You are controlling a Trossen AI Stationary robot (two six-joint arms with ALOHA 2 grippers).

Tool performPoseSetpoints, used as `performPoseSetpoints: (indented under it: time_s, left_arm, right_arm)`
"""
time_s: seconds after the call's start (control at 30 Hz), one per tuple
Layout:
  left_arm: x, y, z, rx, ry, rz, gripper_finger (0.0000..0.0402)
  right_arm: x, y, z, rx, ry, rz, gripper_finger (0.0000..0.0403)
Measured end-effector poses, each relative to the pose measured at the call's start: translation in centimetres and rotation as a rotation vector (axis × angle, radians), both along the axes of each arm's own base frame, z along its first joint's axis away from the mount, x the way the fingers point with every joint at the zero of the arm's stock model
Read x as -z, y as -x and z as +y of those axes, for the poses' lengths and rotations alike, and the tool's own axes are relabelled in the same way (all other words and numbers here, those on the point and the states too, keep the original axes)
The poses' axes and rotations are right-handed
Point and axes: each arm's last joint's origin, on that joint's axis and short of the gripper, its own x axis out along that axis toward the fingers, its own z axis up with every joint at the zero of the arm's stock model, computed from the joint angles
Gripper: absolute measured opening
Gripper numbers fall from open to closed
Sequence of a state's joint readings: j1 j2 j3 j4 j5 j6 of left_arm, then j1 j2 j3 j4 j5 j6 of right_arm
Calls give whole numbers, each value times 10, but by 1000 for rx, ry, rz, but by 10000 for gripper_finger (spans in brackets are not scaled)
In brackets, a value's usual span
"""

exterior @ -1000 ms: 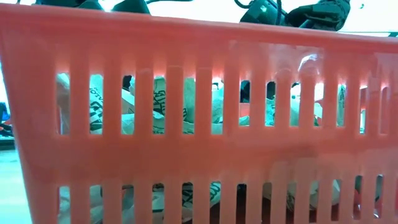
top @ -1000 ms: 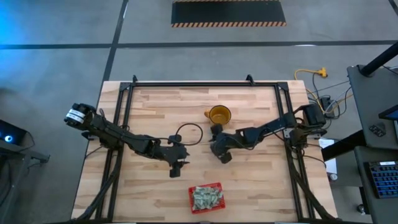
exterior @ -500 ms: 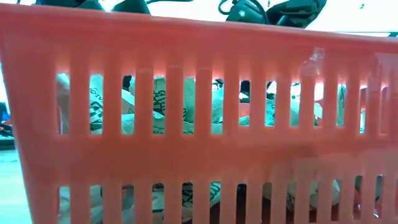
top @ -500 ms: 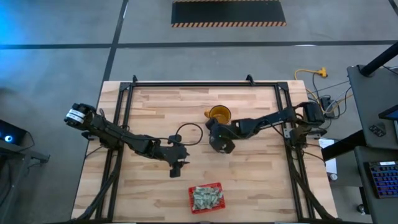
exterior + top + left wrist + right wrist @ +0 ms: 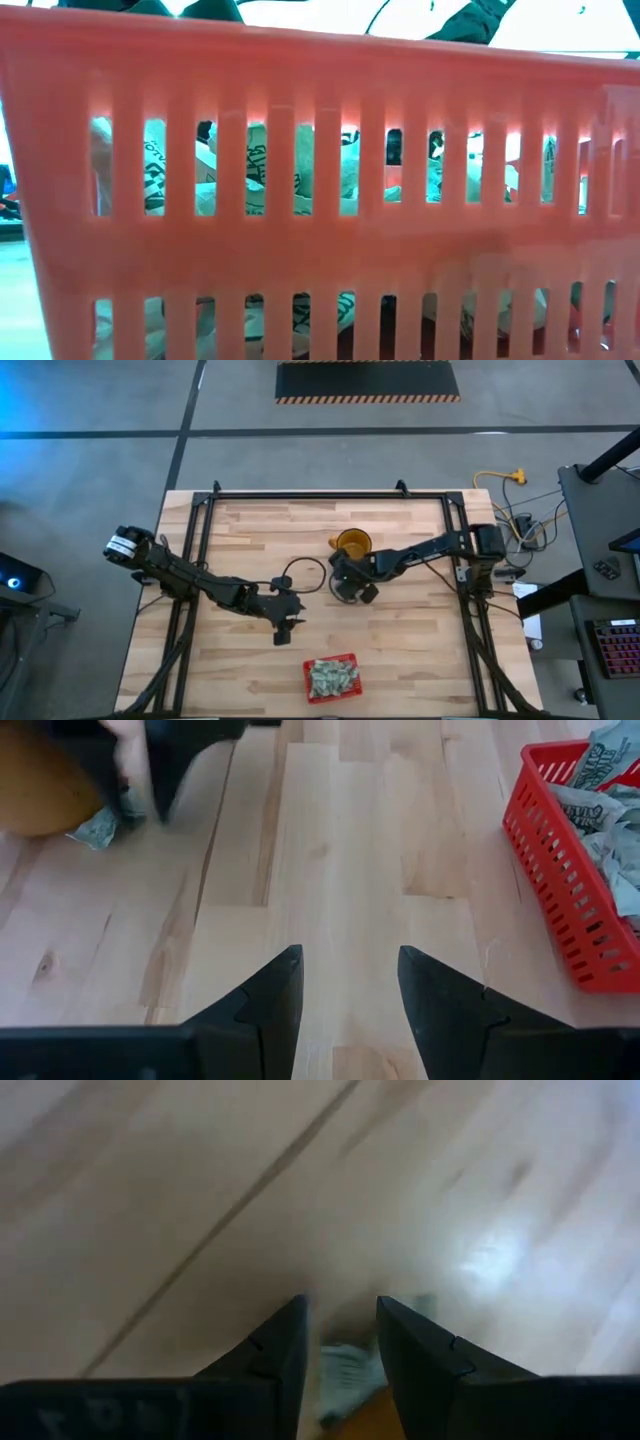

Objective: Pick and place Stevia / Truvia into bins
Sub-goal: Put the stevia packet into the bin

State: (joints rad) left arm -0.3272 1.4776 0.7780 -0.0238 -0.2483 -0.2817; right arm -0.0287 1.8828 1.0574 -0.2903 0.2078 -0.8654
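right pincer: beside the amber mug, fingers apart around a Stevia packet, grip not clear | left pincer: open over the bare wooden surface | red basket: full of packets, near front edge

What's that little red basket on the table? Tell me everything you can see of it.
The red basket is a small rectangular bin that looks like plastic, its walls cut into upright slots. It stands upright near the table's front edge, between the two arms and apart from both. Pale green and white packets fill it in a loose heap, showing through the slots. Nothing else touches it.
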Motion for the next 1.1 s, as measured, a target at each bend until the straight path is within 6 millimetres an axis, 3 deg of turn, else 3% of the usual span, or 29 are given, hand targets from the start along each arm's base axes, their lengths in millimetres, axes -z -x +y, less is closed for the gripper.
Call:
performPoseSetpoints:
  time_s: [0.13, 0.43, 0.83, 1.1]
  left_arm:
    - [0, 0, 0, -1, -1, 0, 148]
    - [1, 1, 0, -1, -4, 10, 148]
    - [1, 1, 0, -2, -4, 8, 148]
    - [-1, -1, 0, -4, 4, -18, 148]
  right_arm:
    - [1, -13, -2, 59, 87, 44, 111]
    - [-15, -30, -8, 162, 62, 138, 99]
    - [-4, -24, -7, 283, -51, 225, 75]
    - [-6, -23, 3, 268, -36, 223, 15]
